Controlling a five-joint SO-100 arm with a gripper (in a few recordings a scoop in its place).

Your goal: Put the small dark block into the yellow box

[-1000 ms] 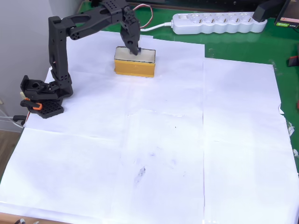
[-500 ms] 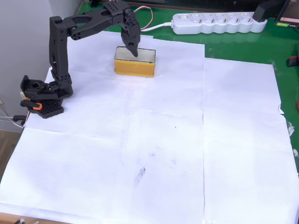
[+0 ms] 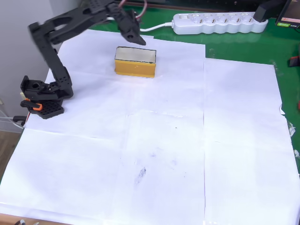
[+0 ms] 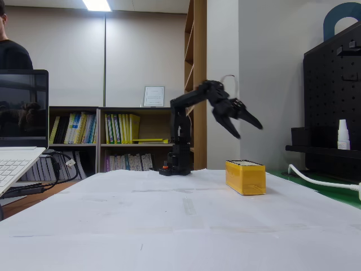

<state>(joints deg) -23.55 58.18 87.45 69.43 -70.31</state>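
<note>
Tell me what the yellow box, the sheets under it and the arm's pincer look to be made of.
Orange-yellow rectangular box: matte, sharp-edged, perhaps wood or foam; unclear.
White table sheets: paper, shown by their seams and creases.
Black pincer: matte plastic, likely printed, open above the box in the fixed view.

My table is covered in white paper sheets (image 3: 164,140) laid edge to edge, with a green mat (image 3: 243,44) showing along the far side in the overhead view. A white power strip (image 3: 218,22) lies on that mat. In the fixed view I see a beige wall behind, a low bookshelf (image 4: 118,138) filled with books, a tall wooden shelf unit (image 4: 198,68) and a framed notice (image 4: 153,96) — plus a ceiling light (image 4: 97,5) above. A black pegboard (image 4: 333,96) stands at the right, a laptop (image 4: 20,130) at the left
</note>
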